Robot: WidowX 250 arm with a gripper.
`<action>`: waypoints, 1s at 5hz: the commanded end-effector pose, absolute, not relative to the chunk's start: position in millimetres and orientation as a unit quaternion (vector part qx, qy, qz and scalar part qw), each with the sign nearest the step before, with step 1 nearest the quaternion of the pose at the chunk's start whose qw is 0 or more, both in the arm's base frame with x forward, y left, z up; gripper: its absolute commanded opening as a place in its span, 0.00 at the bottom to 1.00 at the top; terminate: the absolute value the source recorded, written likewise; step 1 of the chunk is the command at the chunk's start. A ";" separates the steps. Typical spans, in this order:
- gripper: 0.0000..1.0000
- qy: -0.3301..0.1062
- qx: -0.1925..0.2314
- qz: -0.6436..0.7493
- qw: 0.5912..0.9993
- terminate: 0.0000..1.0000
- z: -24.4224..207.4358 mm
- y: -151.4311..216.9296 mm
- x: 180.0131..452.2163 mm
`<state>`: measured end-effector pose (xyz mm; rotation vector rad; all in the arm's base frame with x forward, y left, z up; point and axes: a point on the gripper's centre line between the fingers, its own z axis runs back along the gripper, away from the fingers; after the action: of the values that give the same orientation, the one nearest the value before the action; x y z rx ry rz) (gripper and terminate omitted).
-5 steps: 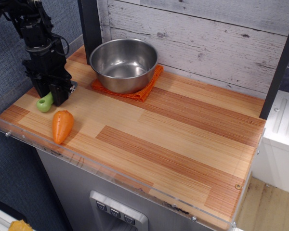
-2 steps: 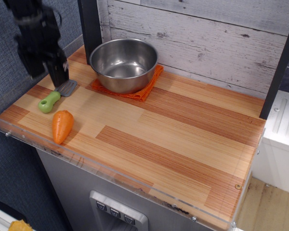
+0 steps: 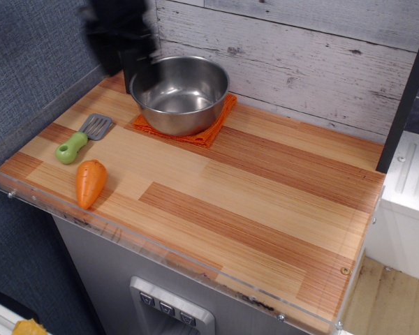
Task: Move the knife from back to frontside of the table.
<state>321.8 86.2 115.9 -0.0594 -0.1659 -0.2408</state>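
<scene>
The knife (image 3: 82, 137), with a lime-green handle and a flat grey slotted head, lies free on the table (image 3: 265, 188) near the left edge. Its handle points to the front left. My gripper (image 3: 122, 35) is a dark blurred shape high at the back left, above the left rim of the bowl and well clear of the knife. The blur hides how its jaws stand. Nothing shows in its grasp.
An orange carrot (image 3: 90, 183) lies just in front of the knife near the front rim. A steel bowl (image 3: 179, 93) stands on an orange cloth (image 3: 211, 130) at the back. A clear acrylic rim (image 3: 160, 255) runs along the front edge.
The gripper stood over the knife's head a second ago. It has let go, risen and moved back and right toward the bowl. The knife now lies uncovered on the table.
</scene>
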 end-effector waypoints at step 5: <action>1.00 -0.071 0.019 -0.077 0.994 0.00 135.6 -72.9 301.9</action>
<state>308.1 -72.1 113.5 0.0491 -0.0768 -0.1628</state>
